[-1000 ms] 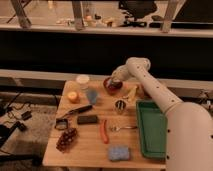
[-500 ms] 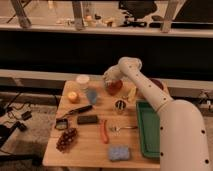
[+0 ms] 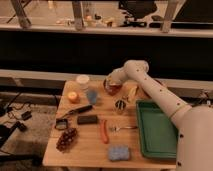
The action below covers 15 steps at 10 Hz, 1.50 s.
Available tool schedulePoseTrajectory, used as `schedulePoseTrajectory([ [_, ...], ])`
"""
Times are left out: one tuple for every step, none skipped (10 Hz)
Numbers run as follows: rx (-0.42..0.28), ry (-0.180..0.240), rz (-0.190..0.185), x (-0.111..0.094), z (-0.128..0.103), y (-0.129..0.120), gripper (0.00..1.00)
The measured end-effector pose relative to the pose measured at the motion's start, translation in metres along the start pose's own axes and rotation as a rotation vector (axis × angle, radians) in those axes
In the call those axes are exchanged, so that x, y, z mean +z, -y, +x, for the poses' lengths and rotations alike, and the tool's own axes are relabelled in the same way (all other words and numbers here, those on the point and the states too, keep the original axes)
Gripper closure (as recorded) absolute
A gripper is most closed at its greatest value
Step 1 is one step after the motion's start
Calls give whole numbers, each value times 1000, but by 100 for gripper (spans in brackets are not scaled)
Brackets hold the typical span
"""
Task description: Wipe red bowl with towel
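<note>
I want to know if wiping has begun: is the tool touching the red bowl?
Cannot tell. In the camera view the tool overlaps the left rim of the red bowl, but neither contact nor a gap shows plainly.

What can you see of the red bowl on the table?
The round red bowl looks smooth and a little shiny. It stands at the far side of the light wooden table. Only part of its rim and side show, because the robot's white pincer is low over it and hides its left part. Whether the pincer touches the bowl, or what is inside, cannot be told. A yellow banana lies close on its right.
</note>
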Motion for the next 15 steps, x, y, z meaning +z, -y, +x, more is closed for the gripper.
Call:
schedulePoseTrajectory([
  [4, -12, 5, -5, 4, -2, 82],
  [9, -29, 13, -10, 13, -2, 82],
  [15, -40, 23, -14, 21, -1, 82],
  [12, -42, 26, -13, 23, 2, 82],
  [7, -42, 30, -8, 23, 8, 82],
  [-3, -41, 34, 1, 20, 18, 82],
  [-7, -39, 38, 5, 19, 24, 82],
  [-10, -38, 44, 8, 19, 29, 82],
  [-15, -34, 49, 10, 17, 32, 82],
  [-19, -33, 59, 10, 15, 35, 82],
  [-18, -34, 65, 10, 15, 36, 82],
  [-12, -39, 77, 6, 17, 37, 82],
  [-6, -43, 85, 3, 20, 36, 82],
  [-4, -45, 87, 1, 22, 36, 81],
  [-5, -45, 86, 1, 21, 36, 78],
])
